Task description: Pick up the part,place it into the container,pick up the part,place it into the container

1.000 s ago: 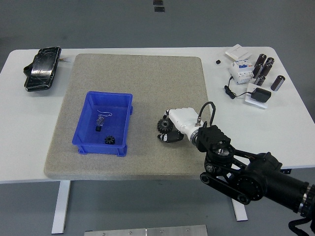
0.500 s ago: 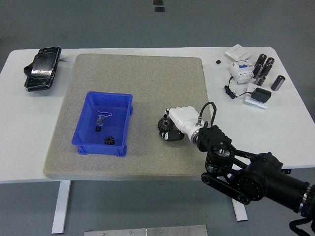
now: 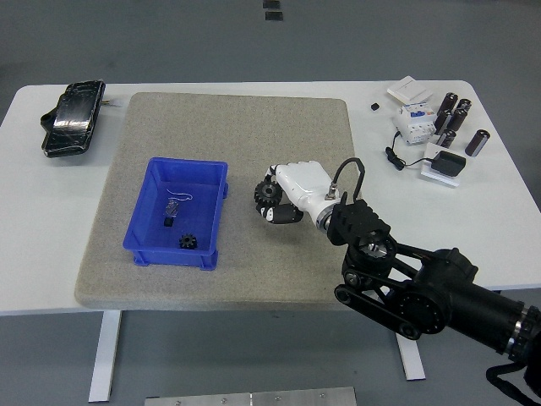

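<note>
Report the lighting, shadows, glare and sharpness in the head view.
Head view: even, diffuse light and soft, faint shadows; sharp across the table; mild glare on the glossy black pouch; the white right hand is bright but not blown out, and the dark gear it grips stays legible.

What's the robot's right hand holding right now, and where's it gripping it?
The right hand holds a black gear, fingers curled around its toothed rim.

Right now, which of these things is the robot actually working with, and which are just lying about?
In use:
right hand
black gear it grips
blue bin

Lying about:
small gear inside the bin
black pouch
dark cylinders
white boxes
</note>
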